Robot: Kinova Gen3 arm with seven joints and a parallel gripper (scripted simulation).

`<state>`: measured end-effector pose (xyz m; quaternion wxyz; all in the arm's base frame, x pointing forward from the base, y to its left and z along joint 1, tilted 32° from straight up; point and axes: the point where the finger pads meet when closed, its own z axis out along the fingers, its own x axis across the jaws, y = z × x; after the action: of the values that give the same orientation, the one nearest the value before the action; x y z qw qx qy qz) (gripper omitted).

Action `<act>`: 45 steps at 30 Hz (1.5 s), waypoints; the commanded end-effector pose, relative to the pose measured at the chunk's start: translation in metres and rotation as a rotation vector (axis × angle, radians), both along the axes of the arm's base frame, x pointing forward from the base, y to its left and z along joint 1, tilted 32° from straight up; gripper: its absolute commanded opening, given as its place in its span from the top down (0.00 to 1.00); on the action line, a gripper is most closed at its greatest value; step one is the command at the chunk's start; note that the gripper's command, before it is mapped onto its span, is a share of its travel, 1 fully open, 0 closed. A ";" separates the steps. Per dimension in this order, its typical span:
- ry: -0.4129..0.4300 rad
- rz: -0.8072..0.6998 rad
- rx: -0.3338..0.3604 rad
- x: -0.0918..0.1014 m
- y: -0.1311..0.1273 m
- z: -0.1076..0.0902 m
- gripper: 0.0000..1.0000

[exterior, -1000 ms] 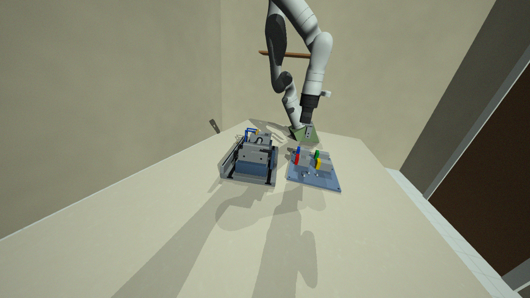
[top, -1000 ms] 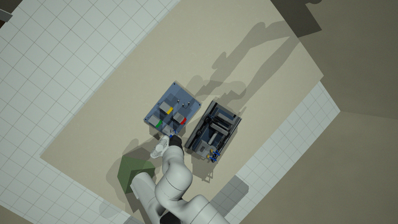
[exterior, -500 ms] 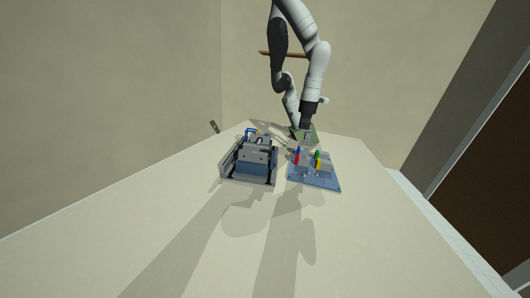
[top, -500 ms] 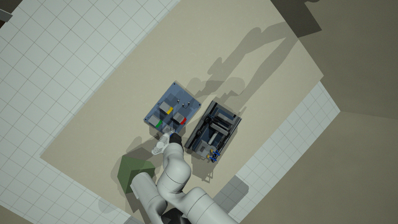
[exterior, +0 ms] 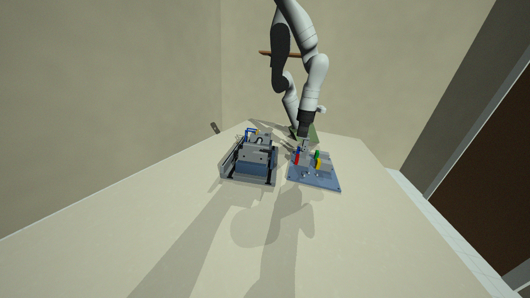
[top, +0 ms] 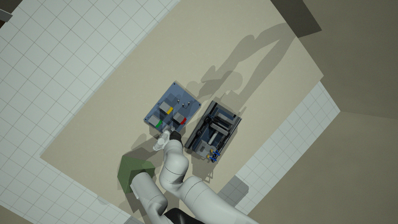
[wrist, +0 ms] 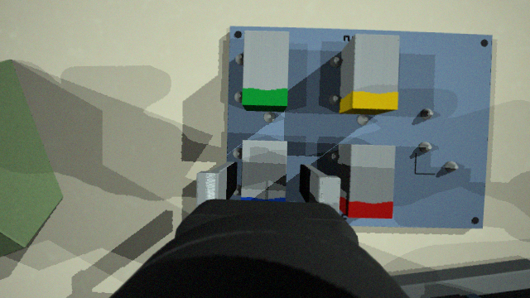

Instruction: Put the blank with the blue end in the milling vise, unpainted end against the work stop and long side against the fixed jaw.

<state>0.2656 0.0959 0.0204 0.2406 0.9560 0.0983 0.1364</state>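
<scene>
The hand (top: 168, 129) (exterior: 305, 143) (wrist: 267, 176) is open and grips nothing. It is low over the blue plate (top: 178, 89) (exterior: 312, 182) (wrist: 464, 124), and in the wrist view its two fingers stand on both sides of the blank with the blue end (exterior: 298, 150) (wrist: 264, 170). This blank lies on the plate, beside the blank with the red end (top: 179, 118) (exterior: 302, 160) (wrist: 372, 178).

The step in hand is, I judge, the grasp. To do it well, the hand should keep the blank in the middle between the fingers, go down straight if more depth is needed, and close evenly on the long sides. The right finger in the wrist view is near the red-ended blank, so any side movement there could push it. The pins at the other side also ask for care. After closing, the lift should be vertical, before any turn to the vise (top: 212, 130) (exterior: 252, 162).

I count four blanks: one blue, one red, one green (top: 155, 120) (exterior: 322, 155) (wrist: 265, 68) and one yellow (top: 166, 107) (exterior: 324, 164) (wrist: 370, 72). There is one plate, one vise and one hand with two fingers.
</scene>
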 end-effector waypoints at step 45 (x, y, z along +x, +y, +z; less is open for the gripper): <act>0.007 -0.001 -0.011 -0.002 -0.005 -0.006 0.00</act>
<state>0.2627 0.0891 0.0136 0.2471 0.9549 0.0997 0.1311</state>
